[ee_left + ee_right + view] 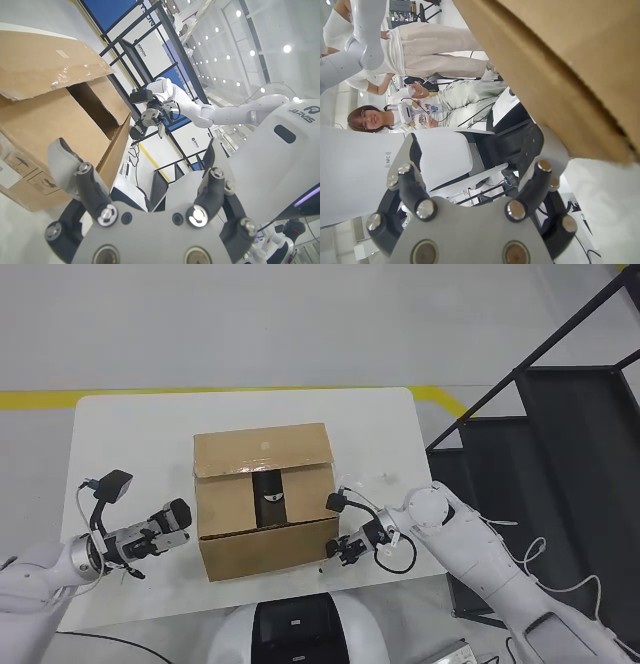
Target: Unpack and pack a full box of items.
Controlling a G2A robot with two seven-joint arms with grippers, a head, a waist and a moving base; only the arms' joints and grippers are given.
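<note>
We see the cardboard box (265, 504) standing near the middle of the white desk (130, 434). Its top flaps are partly apart, and a dark item (268, 496) shows in the gap. The left gripper (184, 526) sits low beside the box's left wall, near it but apart, with its fingers (62, 160) spread and holding nothing. The right gripper (335, 549) is at the box's near right corner, its fingers (416, 152) likewise released, one just beside the cardboard edge. Around the desk we find grey floor, a yellow line (40, 398) along the far side, and black steps (560, 454) to the right.
</note>
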